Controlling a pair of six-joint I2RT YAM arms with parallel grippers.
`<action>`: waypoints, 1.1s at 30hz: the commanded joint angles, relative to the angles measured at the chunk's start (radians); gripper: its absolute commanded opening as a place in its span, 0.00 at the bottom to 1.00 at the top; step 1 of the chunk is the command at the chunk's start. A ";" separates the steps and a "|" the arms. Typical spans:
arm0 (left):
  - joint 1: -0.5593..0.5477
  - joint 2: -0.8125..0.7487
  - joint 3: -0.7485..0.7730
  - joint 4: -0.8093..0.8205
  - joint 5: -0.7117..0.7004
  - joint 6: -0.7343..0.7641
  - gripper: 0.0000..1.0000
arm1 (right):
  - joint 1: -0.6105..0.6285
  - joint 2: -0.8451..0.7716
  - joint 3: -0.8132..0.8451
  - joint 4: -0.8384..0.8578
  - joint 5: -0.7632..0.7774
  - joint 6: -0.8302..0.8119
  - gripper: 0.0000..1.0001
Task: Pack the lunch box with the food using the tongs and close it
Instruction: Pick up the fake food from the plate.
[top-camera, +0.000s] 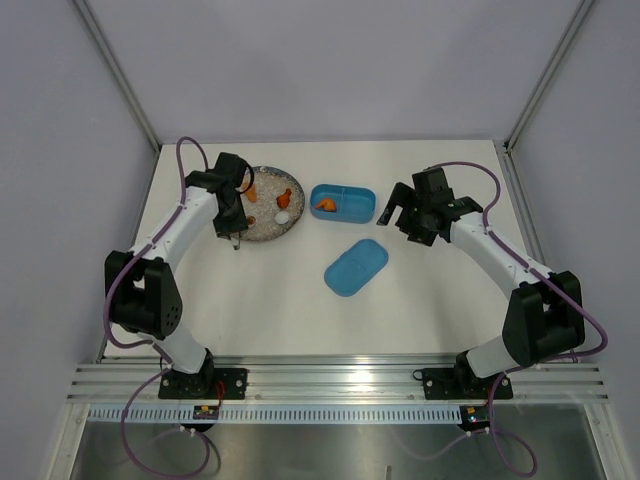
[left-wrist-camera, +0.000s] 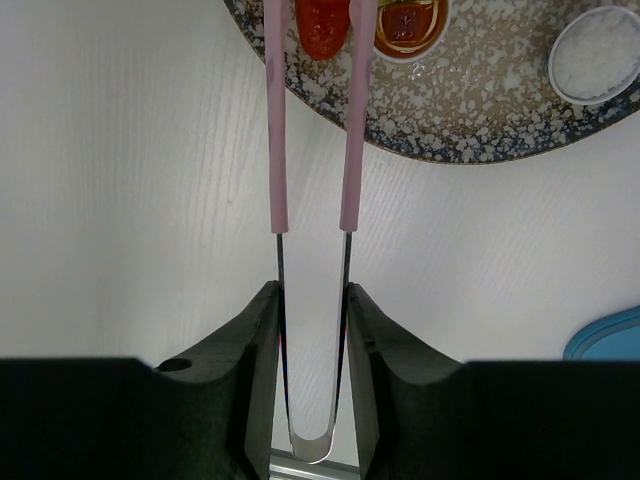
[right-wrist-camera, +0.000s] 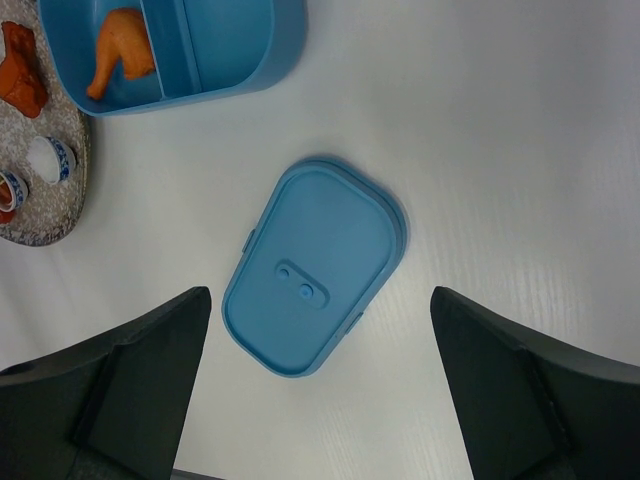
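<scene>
Left wrist view: the springy tongs (left-wrist-camera: 277, 150) are pinched near their bend by the left gripper (left-wrist-camera: 312, 300), arms astride a small, probably slippery red morsel (left-wrist-camera: 322, 25) on the plate (left-wrist-camera: 480, 120), to be squeezed gently across its middle; the right gripper (right-wrist-camera: 320, 295) is spread wide above the lid (right-wrist-camera: 315, 265).

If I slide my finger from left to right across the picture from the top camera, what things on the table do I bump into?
The left gripper holding the tongs → speckled plate → lunch box → right gripper. The lid lines up with the box, so I skip it.
</scene>
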 joint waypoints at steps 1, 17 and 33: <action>0.002 0.011 0.000 0.050 -0.037 -0.008 0.32 | 0.010 0.014 0.024 0.023 -0.016 0.006 0.99; 0.028 0.086 0.031 0.073 -0.032 -0.010 0.33 | 0.013 0.009 0.020 0.025 -0.012 0.012 0.99; 0.040 0.121 0.017 0.108 0.008 -0.039 0.35 | 0.016 0.011 0.021 0.023 -0.013 0.012 0.99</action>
